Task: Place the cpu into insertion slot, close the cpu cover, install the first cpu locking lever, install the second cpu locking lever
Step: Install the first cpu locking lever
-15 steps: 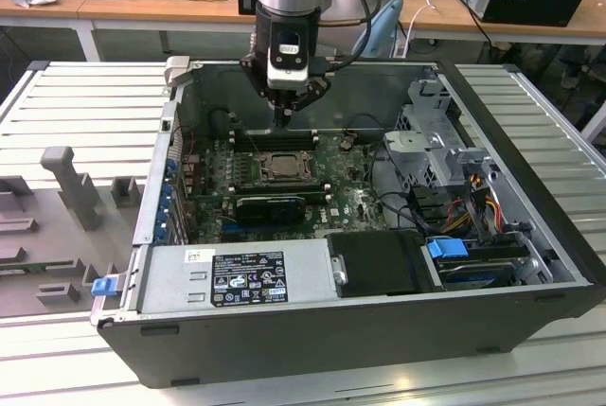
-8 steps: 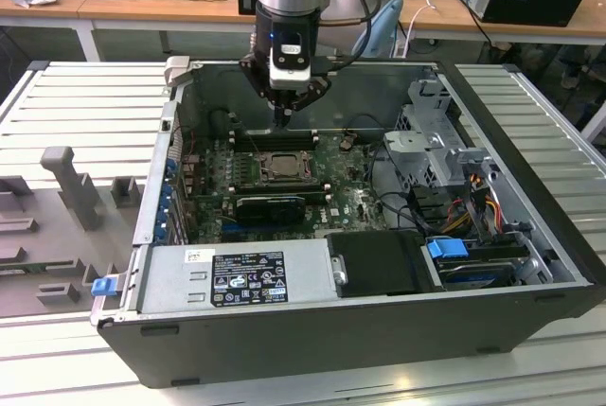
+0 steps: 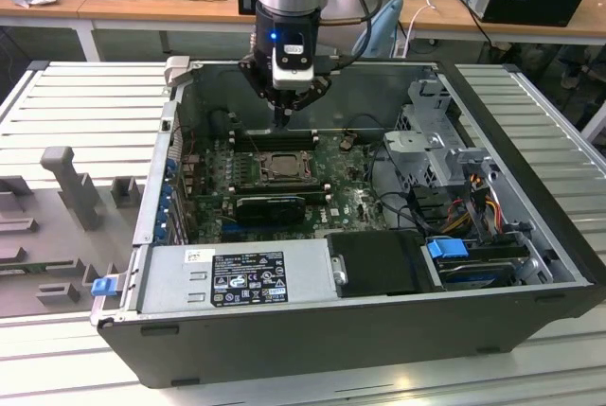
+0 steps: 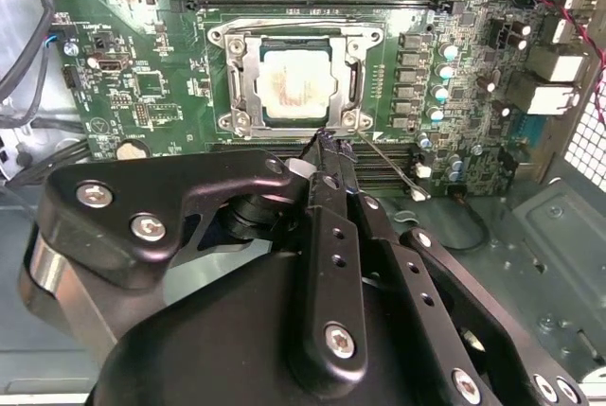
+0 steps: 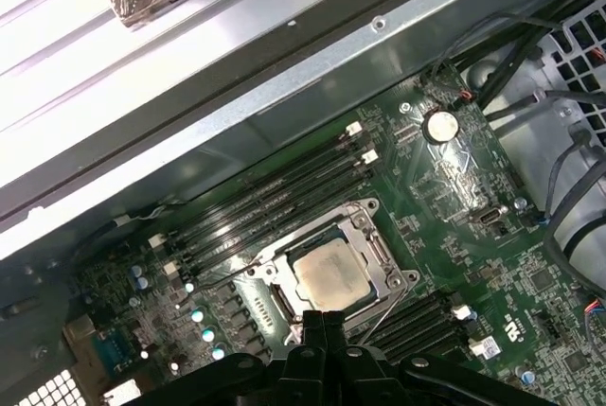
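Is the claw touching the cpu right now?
Apart. In the second wrist view a strip of the cpu cover shows between the claw and the cpu.

Room above the cover (image 3: 281,166) is open; a black card (image 3: 270,207) lies just beside, a drive cage (image 3: 431,132) toward the exterior view's right.

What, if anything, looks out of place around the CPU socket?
A thin locking lever juts slantwise across the memory slots instead of lying along the cpu cover. The cpu itself sits square inside it.
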Tool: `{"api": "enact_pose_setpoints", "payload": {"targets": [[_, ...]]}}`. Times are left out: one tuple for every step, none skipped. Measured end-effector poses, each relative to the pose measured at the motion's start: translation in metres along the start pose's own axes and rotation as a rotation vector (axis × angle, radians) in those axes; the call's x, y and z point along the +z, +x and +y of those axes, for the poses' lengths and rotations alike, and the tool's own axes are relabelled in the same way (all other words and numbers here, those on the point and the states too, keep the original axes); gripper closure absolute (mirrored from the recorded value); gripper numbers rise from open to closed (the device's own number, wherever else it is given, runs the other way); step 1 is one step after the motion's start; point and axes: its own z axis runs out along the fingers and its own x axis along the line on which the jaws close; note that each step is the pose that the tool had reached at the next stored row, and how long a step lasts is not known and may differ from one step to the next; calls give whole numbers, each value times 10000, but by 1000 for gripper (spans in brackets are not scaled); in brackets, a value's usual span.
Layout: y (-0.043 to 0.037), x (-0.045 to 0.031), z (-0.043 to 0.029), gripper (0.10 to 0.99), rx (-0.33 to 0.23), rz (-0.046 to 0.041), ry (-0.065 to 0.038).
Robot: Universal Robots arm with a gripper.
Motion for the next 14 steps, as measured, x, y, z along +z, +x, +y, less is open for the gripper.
{"api": "enact_pose_setpoints", "payload": {"targets": [[0,0,0,980,-31,1,1],[0,0,0,980,-66,2,2],[0,0,0,980,-127,4,4],[0,0,0,980,-173,5,6],[0,0,0,980,-212,5,7],[0,0,0,980,-354,9,11],[0,0,0,980,-478,13,16],[0,0,0,980,-544,15,18],[0,0,0,980,-617,17,20],[0,0,0,980,-667,19,22],[0,0,0,980,-713,20,23],[0,0,0,980,-766,22,25],[0,0,0,980,-819,23,28],[0,0,0,980,-923,26,31]]}}
